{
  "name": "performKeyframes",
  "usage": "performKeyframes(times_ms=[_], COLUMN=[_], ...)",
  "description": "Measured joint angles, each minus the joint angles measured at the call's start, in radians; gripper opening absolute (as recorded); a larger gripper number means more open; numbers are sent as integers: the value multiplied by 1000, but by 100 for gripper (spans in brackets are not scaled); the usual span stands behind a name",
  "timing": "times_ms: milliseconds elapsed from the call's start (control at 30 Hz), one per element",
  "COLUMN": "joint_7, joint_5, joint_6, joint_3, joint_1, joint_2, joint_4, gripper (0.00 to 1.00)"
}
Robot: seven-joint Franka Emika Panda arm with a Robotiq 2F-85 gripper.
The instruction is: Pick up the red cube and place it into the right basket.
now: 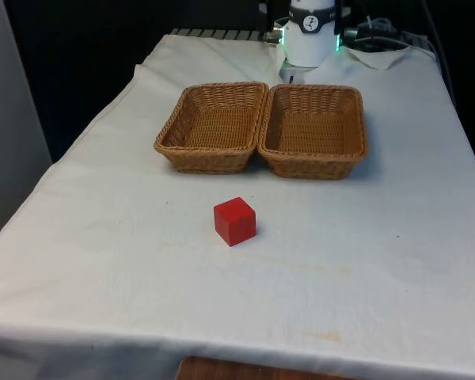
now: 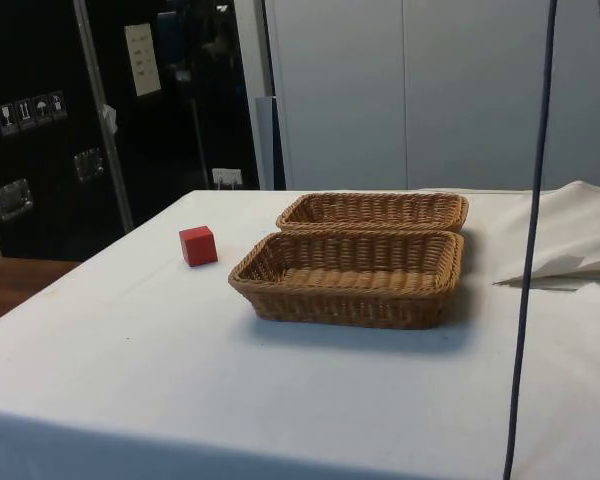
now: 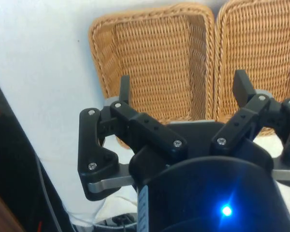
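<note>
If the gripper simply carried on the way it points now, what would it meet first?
Most likely a wicker basket: the gripper, jaws open, is aimed at it with nothing between. Depth is hard to judge. The red cube is off that line.

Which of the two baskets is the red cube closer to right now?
The basket on the front view's left; the red cube sits almost straight before it, the other basket farther off.

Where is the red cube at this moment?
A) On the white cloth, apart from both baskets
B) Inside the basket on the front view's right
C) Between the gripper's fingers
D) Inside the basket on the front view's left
A: the red cube sits on the white cloth, apart from both wicker baskets, which hold nothing.
</note>
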Motion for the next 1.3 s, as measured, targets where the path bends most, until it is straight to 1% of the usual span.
performKeyframes(times_ms=[133, 200, 300, 600, 800, 867, 900, 1300], joint_7=[0, 0, 0, -2, -2, -2, -2, 3], joint_5=[8, 9, 20, 65, 109, 109, 120, 188], joint_6=[17, 19, 39, 72, 104, 104, 114, 163], joint_3=[2, 1, -3, -16, -27, -27, -30, -48], joint_1=[0, 0, -4, -14, -21, -21, -23, -26], joint_2=[35, 42, 67, 108, 147, 147, 158, 219], joint_4=[31, 37, 48, 48, 45, 45, 45, 44], gripper=[100, 100, 100, 100, 100, 100, 100, 100])
